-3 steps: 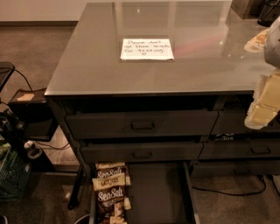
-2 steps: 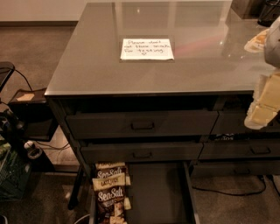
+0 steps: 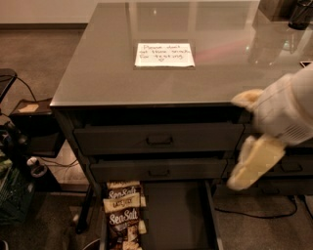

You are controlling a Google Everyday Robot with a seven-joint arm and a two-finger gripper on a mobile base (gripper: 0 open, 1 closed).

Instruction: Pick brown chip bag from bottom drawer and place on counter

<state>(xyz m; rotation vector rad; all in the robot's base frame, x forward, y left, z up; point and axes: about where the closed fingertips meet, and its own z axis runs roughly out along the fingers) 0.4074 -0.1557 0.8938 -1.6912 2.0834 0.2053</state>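
Observation:
The bottom drawer [image 3: 178,215] is pulled open at the bottom of the view. Two brown chip bags [image 3: 123,217] with "Sea Salt" print lie along its left side, one behind the other; the right part of the floor is bare. The glossy grey counter [image 3: 107,78] bears a white handwritten note [image 3: 164,54]. My gripper [image 3: 250,132], with cream fingers [image 3: 255,161] on a white wrist, hangs at the right in front of the counter's front edge and upper drawer fronts. It is open and empty, above and to the right of the bags.
Two closed dark drawer fronts [image 3: 159,140] with recessed handles sit above the open drawer. Cables and dark equipment [image 3: 19,161] crowd the floor at the left. A cable [image 3: 254,213] lies on the floor at the right. A dark object [image 3: 301,12] stands at the counter's back right.
My gripper has moved left and down from the right edge, further into view, in front of the drawer fronts. The bags and the drawer have not moved.

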